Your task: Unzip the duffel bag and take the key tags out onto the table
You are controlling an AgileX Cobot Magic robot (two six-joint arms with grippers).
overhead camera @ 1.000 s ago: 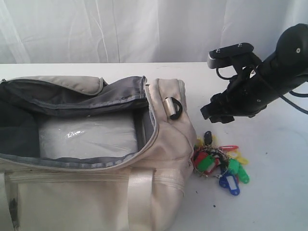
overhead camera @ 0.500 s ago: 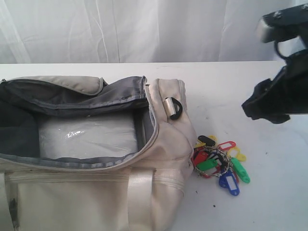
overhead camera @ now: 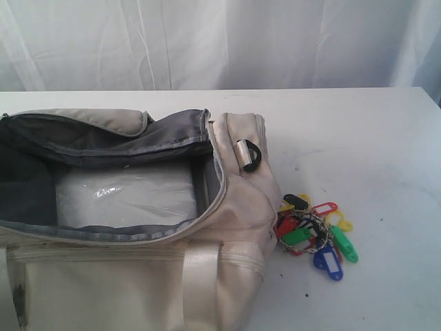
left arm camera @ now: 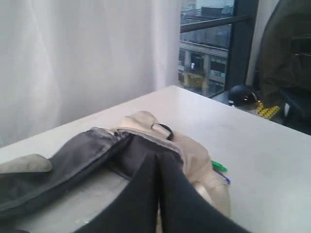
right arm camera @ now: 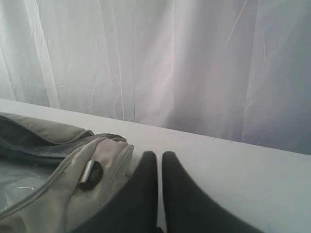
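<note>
The cream duffel bag (overhead camera: 227,207) lies unzipped on the white table (overhead camera: 358,131), its grey lining and a clear plastic sheet (overhead camera: 124,196) showing inside. The key tags (overhead camera: 313,231), a bunch in red, green, blue, yellow and black, rest on the table just right of the bag's end. Neither arm appears in the exterior view. In the left wrist view my left gripper (left arm camera: 158,160) is shut and empty above the bag (left arm camera: 146,131), with green and blue tags (left arm camera: 218,167) peeking beyond. My right gripper (right arm camera: 159,156) is shut, holding nothing, beside the bag's end (right arm camera: 73,170).
A white curtain (overhead camera: 207,41) hangs behind the table. A black D-ring (overhead camera: 249,156) sits on the bag's end. The left wrist view shows a window, a dark helmet-like object (left arm camera: 243,94) and yellow items (left arm camera: 268,110) past the table's far edge.
The right arm has risen and withdrawn rightward, leaving the exterior view entirely. The key tags settled on the table and have stayed put since half a second ago. The bag has not moved.
</note>
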